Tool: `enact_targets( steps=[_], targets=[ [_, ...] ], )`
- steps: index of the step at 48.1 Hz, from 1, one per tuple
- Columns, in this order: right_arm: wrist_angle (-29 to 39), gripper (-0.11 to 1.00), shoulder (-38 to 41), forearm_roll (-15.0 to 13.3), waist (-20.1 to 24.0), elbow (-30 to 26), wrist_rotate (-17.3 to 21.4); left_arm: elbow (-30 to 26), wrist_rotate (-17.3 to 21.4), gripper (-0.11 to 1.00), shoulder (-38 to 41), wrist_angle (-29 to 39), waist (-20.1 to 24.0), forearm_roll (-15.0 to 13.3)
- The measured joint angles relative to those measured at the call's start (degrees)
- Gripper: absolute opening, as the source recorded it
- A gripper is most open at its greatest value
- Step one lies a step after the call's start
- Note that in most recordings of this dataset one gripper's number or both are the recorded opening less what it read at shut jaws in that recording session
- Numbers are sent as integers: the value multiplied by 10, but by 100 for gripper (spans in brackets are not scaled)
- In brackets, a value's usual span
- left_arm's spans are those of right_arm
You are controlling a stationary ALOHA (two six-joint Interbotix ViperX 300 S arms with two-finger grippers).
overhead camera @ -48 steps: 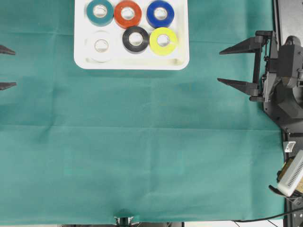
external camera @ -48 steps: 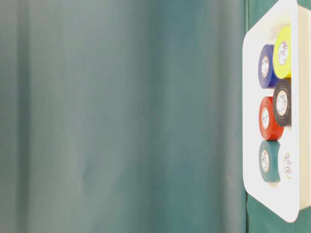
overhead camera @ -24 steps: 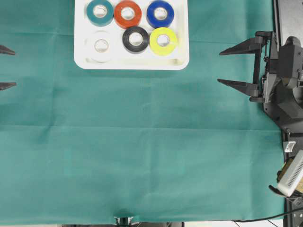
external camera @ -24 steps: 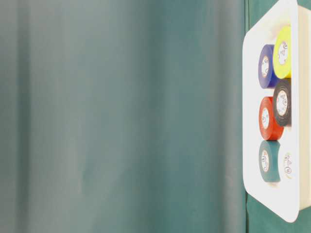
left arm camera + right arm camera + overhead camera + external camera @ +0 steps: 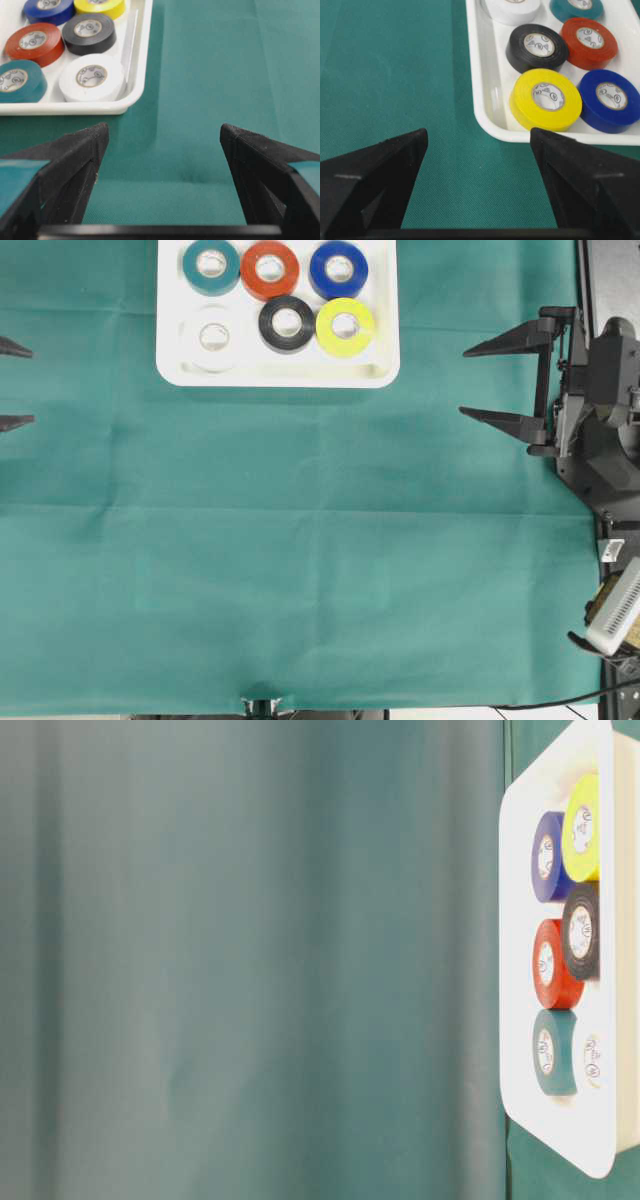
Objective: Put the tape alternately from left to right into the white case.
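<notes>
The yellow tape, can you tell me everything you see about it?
The yellow tape is a small, smooth, shiny roll with a pale hollow core bearing a printed label. It lies flat in the white case, in the front row at the right end seen from overhead. It sits close beside the black tape, in front of the blue tape. No gripper touches it.

We take the white case as our landmark; it lies on the cloth at the top edge of the overhead view. Inside it we find the tape in two rows of three, the far row shifted slightly left of the near row. Well to the left of the case we see the left gripper, and well to the right the right gripper, both apart from it.
</notes>
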Motion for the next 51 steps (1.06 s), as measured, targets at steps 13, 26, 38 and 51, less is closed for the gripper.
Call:
enact_targets(
  steps=[13, 26, 38, 51],
  targets=[
    [0, 86, 0, 0, 0, 0, 0, 0, 0, 99, 0, 0, 0, 0],
    [0, 86, 0, 0, 0, 1, 0, 4, 0, 99, 0, 0, 0, 0],
    [0, 86, 0, 0, 0, 6, 0, 5, 0, 99, 0, 0, 0, 0],
    [0, 85, 0, 0, 0, 14, 0, 10, -1, 99, 0, 0, 0, 0]
  ],
)
